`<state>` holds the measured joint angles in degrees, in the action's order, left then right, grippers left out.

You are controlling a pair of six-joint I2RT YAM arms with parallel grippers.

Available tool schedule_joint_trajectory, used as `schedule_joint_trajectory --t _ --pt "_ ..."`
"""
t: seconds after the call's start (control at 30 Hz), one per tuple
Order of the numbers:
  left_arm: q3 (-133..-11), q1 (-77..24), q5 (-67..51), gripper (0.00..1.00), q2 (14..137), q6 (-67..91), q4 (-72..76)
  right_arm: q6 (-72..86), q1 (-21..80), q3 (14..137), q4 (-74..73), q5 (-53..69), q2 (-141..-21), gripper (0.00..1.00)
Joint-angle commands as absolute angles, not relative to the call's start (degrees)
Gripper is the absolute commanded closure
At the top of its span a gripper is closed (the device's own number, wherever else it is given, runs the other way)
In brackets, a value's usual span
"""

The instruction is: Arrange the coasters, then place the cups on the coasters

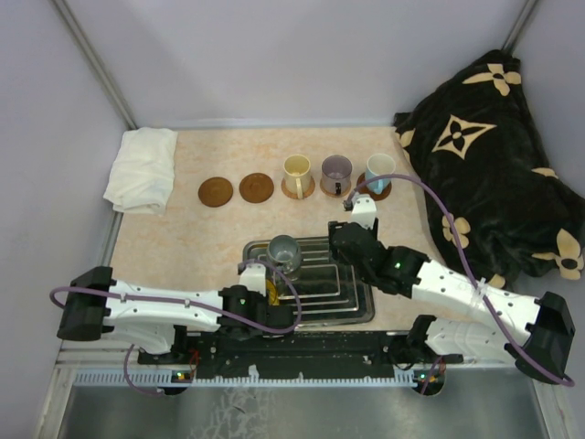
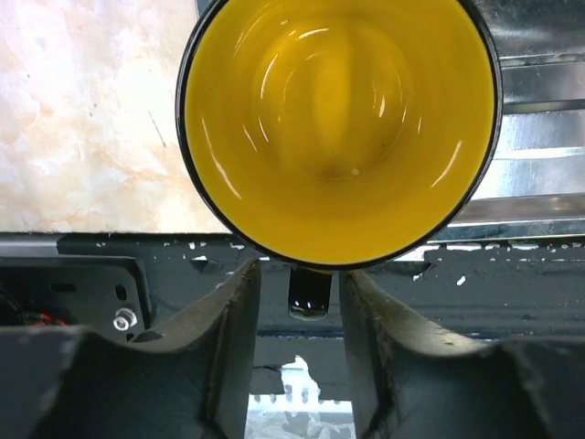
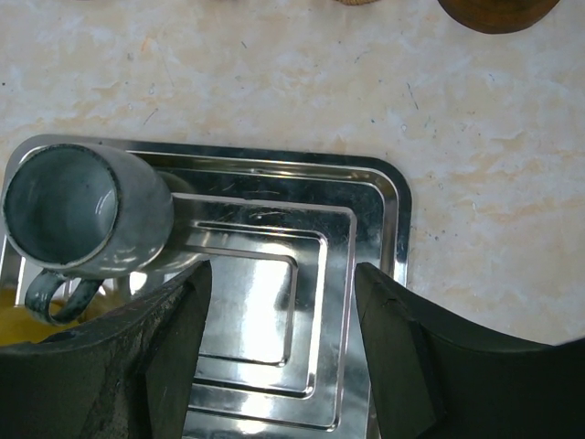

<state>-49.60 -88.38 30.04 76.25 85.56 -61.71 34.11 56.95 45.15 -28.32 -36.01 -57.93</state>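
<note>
The orange-yellow cup (image 2: 338, 119) stands at the tray's near left edge, and its dark handle (image 2: 309, 294) sits between the fingers of my left gripper (image 2: 300, 274). The jaws are open, with gaps on both sides of the handle. The grey cup (image 1: 284, 251) stands on the metal tray (image 1: 356, 306) at its far left. My right gripper (image 3: 279, 283) hangs open over the tray, right of the grey cup (image 3: 82, 210), with nothing between its fingers. Two bare coasters (image 1: 216, 192) (image 1: 257, 187) lie in a row with the cream cup (image 1: 298, 174), purple cup (image 1: 335, 172) and light blue cup (image 1: 378, 171), each cup on a coaster.
A folded white cloth (image 1: 142, 169) lies at the table's far left. A dark blanket with cream flowers (image 1: 494, 155) is heaped at the right edge. The arms' black base rail (image 1: 302, 352) runs along the near edge, just in front of the tray.
</note>
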Motion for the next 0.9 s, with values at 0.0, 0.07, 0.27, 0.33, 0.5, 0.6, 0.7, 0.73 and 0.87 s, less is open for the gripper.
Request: schedule_joint_trajectory --t 0.0,0.07,0.27,0.33,0.5,0.6,0.7,0.73,0.87 --pt "-50.6 -88.7 31.1 0.58 76.8 85.7 -61.9 34.8 57.1 45.1 -25.9 -37.0 -58.3 0.36" --pt "-50.7 -88.6 31.0 0.59 77.3 85.8 -62.1 34.8 57.1 45.0 -25.9 -37.0 -58.3 0.36" --pt "-50.8 -88.7 31.0 0.67 77.8 85.9 -62.4 35.1 57.1 44.8 -26.3 -37.1 -58.3 0.36" --pt "-50.7 -88.7 31.1 0.77 78.0 86.6 -62.9 35.1 57.1 44.8 -26.2 -37.1 -58.3 0.36" --pt "-50.6 -88.7 31.4 0.8 78.2 87.2 -63.0 35.2 57.1 44.6 -26.1 -37.0 -58.3 0.36" --pt "-50.7 -88.7 31.4 0.89 77.9 87.5 -63.6 35.3 57.2 44.6 -26.2 -36.8 -58.5 0.36" --pt "-51.5 -88.7 31.5 0.96 76.7 89.0 -65.8 35.3 57.1 44.6 -26.4 -37.1 -58.6 0.36" --pt "-51.9 -88.7 31.5 0.96 76.1 89.2 -66.3 35.4 57.2 44.4 -26.5 -37.3 -58.6 0.36" --pt "-54.5 -88.7 33.1 0.98 74.8 89.7 -69.6 35.9 57.1 43.7 -26.8 -37.5 -59.2 0.36"
